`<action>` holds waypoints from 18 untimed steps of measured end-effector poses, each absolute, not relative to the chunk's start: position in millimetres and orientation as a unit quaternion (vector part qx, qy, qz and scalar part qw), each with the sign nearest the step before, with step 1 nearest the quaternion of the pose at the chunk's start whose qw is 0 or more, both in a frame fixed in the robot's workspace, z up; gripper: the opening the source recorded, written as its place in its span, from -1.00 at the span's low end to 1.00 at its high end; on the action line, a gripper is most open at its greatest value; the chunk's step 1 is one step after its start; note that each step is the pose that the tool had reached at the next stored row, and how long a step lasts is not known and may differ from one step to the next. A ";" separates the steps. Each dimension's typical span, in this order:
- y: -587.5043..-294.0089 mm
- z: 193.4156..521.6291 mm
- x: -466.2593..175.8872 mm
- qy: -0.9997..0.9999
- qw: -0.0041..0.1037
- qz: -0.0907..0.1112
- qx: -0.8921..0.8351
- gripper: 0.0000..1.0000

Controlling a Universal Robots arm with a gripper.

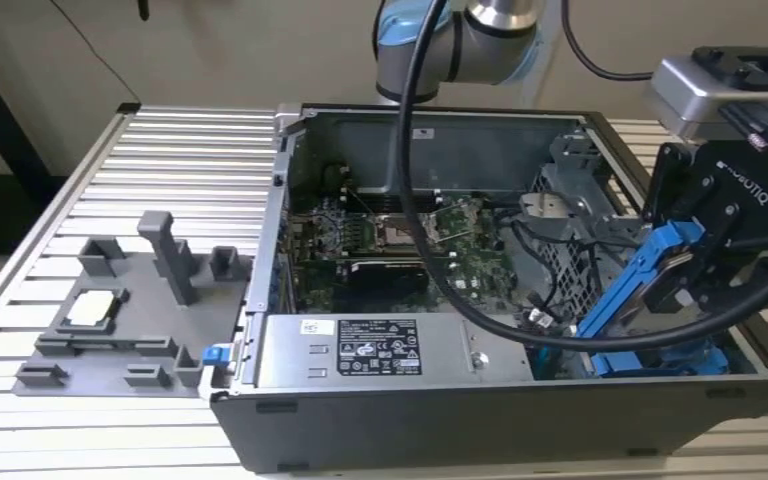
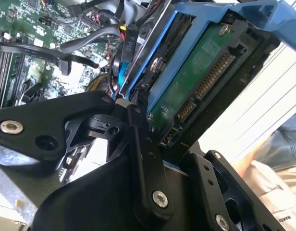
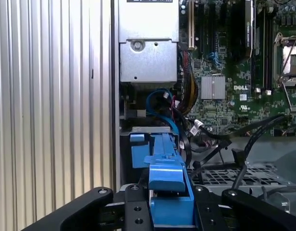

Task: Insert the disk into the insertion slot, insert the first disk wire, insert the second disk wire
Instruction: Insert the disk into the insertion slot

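Note:
The disk [image 1: 635, 290], held in a bright blue frame, hangs tilted over the exterior view's right end of the open computer case. My gripper [image 1: 707, 272] is shut on its upper part. Its lower end reaches down toward the blue insertion slot [image 1: 664, 362] in the case's near corner; whether it touches is hidden. In the second wrist view the disk's green circuit board and connector [image 2: 196, 82] sit between my black fingers [image 2: 141, 144]. In the first wrist view the blue frame [image 3: 165, 175] points at the blue slot [image 3: 141, 150]. Loose black wires with plugs [image 1: 539, 320] lie beside the slot.
A grey labelled power-supply box [image 1: 357, 350] fills the case's near side, with the motherboard [image 1: 398, 240] behind it. The arm's black cable [image 1: 424, 200] loops across the case. A grey fixture [image 1: 131, 300] with small parts stands on the ribbed table [image 1: 184, 150] at the exterior view's left.

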State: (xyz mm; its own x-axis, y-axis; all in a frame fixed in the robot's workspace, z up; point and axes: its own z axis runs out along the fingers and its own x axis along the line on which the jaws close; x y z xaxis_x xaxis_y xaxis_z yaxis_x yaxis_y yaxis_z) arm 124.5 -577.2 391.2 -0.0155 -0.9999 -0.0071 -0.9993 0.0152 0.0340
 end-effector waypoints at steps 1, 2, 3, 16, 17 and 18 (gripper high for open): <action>-577.3 389.5 124.5 -0.712 0.009 -0.015 0.702 -0.34; -577.3 387.7 124.5 -0.712 0.009 -0.015 0.702 -0.34; -577.2 385.8 124.6 -0.712 0.009 -0.015 0.702 -0.34; -577.2 364.4 124.6 -0.712 0.010 -0.014 0.702 -0.34; -577.2 362.8 124.6 -0.712 0.009 -0.015 0.702 -0.34; -577.2 361.3 124.6 -0.712 0.009 -0.015 0.702 -0.34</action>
